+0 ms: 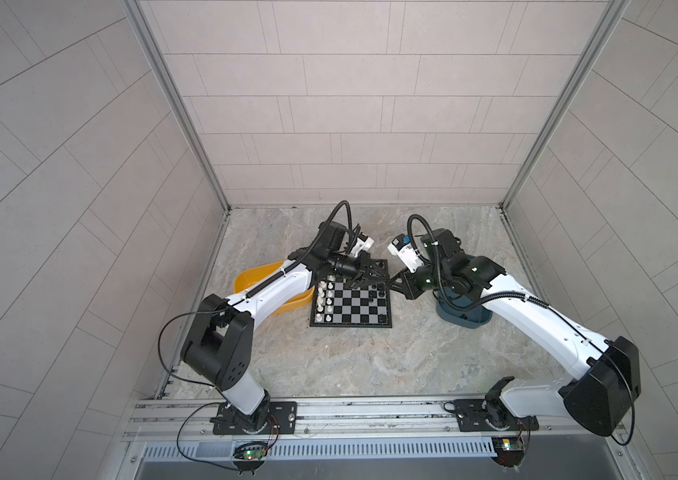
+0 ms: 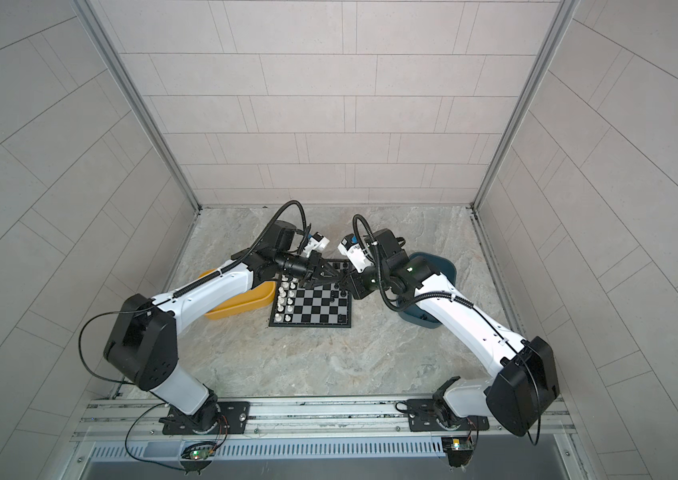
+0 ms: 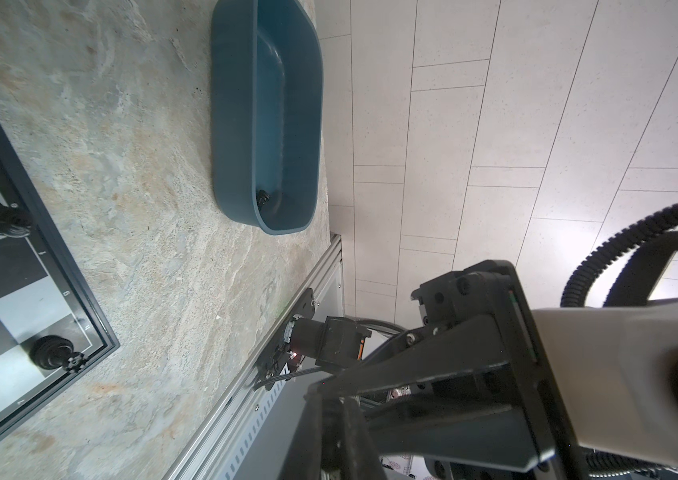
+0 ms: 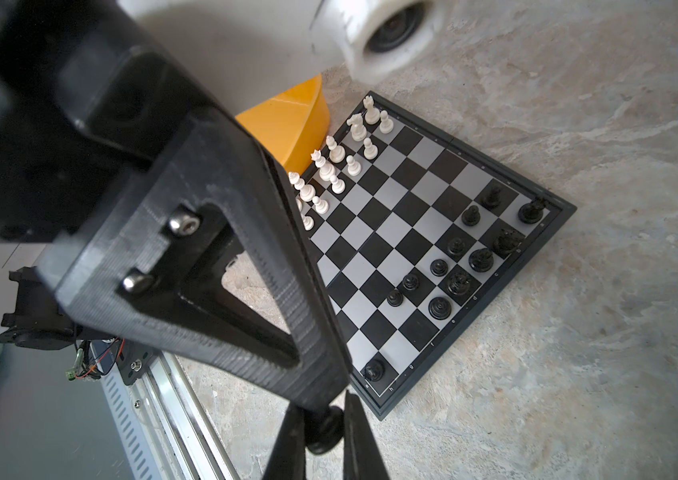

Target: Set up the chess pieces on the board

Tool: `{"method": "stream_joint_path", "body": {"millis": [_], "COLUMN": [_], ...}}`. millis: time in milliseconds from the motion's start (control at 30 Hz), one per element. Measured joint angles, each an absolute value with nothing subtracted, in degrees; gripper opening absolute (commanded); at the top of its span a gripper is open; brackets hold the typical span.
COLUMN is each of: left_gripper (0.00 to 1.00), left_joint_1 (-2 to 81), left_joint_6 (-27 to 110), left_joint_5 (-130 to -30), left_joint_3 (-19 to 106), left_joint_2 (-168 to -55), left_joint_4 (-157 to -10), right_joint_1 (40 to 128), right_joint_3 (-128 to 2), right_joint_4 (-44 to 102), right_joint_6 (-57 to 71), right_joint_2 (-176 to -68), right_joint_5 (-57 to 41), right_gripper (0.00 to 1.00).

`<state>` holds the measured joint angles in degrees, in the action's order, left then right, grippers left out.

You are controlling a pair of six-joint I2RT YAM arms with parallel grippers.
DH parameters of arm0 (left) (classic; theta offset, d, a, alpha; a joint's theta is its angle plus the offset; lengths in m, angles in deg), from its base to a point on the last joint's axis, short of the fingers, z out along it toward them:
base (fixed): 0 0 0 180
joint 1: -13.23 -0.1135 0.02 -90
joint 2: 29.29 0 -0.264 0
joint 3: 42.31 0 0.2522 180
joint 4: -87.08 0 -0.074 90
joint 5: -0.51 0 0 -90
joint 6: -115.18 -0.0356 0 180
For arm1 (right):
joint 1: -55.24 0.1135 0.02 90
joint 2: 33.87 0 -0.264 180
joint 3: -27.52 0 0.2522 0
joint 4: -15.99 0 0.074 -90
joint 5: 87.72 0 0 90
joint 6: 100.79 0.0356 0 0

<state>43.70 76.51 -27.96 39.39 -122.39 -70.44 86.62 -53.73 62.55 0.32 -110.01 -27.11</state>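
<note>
Both top views: the board (image 1: 353,311) lies mid-table between a yellow tray (image 1: 251,276) and a dark teal tray (image 1: 464,325), each partly covered by an arm; white pieces (image 1: 324,300) line its left side, black pieces (image 1: 379,291) its right; left gripper (image 1: 381,279) and right gripper (image 1: 394,284) meet tip to tip above its far right corner.

Left wrist view: the dark teal tray (image 3: 232,124) contains one dark piece (image 3: 263,198) at one end; left jaw spacing cannot be determined.

Right wrist view: right fingers (image 4: 287,442) pinch a black piece (image 4: 322,434) (the left gripper's tip just above it), beside a corner of the board.
</note>
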Motion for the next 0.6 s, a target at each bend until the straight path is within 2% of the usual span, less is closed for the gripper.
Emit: {"method": "stream_joint_path", "body": {"millis": [600], "left_gripper": [0.20], "left_joint_1": [43.9], "left_joint_6": [76.6], "left_joint_5": [-28.8], "left_joint_3": [38.7], "left_joint_2": [-121.4], "left_joint_4": [-70.9], "right_joint_1": [84.9], "right_joint_3": [-53.3], "right_joint_4": [61.4], "right_joint_6": [1.3], "right_joint_2": [-110.0], "right_joint_5": [-29.9], "right_gripper": [0.01]}}
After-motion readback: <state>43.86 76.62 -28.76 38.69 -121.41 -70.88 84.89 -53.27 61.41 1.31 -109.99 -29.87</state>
